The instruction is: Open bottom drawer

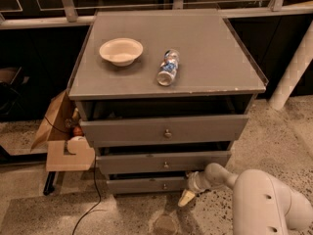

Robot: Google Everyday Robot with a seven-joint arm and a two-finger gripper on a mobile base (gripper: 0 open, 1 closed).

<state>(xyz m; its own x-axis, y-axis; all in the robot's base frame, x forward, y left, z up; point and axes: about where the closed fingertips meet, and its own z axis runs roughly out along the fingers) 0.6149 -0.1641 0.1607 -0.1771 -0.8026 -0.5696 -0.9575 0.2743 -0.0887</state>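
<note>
The bottom drawer (142, 184) is the lowest, narrowest grey front of the cabinet, with a small round knob (165, 186) at its centre. It stands slightly out, like the two drawers above it. My gripper (187, 198) hangs at the end of the white arm, at the drawer's right end near the floor, a little right of and below the knob. Its pale fingertip (185, 199) points down and left.
A white bowl (121, 50) and a lying drink can (167, 67) rest on the cabinet top (215, 53). A cardboard box (66, 141) and a black cable (93, 199) are at the left. A white post (292, 72) stands at the right.
</note>
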